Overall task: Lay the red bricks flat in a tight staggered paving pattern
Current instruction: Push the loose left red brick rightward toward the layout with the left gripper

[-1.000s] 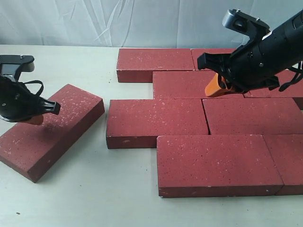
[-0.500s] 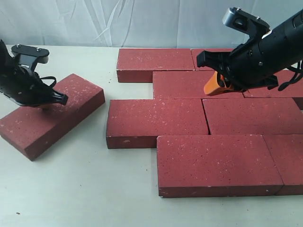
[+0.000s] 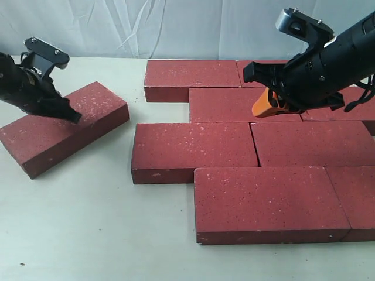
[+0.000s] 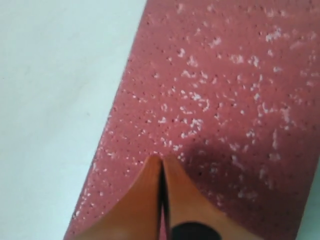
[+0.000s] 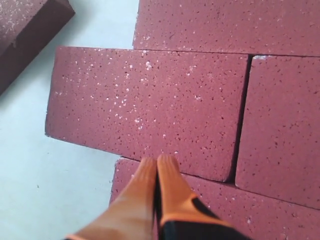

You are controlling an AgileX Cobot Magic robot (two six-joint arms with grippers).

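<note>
Several red bricks lie flat in staggered rows at the centre and right, among them one at the front (image 3: 269,202) and one at the left of the third row (image 3: 193,151). A loose red brick (image 3: 64,126) lies askew on the left, apart from the rows. My left gripper (image 3: 72,116) is shut, its tips down on that brick's top face (image 4: 225,100); the orange fingertips (image 4: 172,167) are closed together. Also shut, my right gripper (image 3: 266,105) hovers over the second row, above a brick's long edge (image 5: 150,105).
The pale table (image 3: 105,234) shows bare at the front left, and in a gap between the loose brick and the rows. A white cloth backdrop (image 3: 117,29) hangs behind. The right arm hides part of the back rows.
My left gripper has moved back, and the loose brick has swung with it, its near end shifting away so it lies more level. The right arm has barely moved.
</note>
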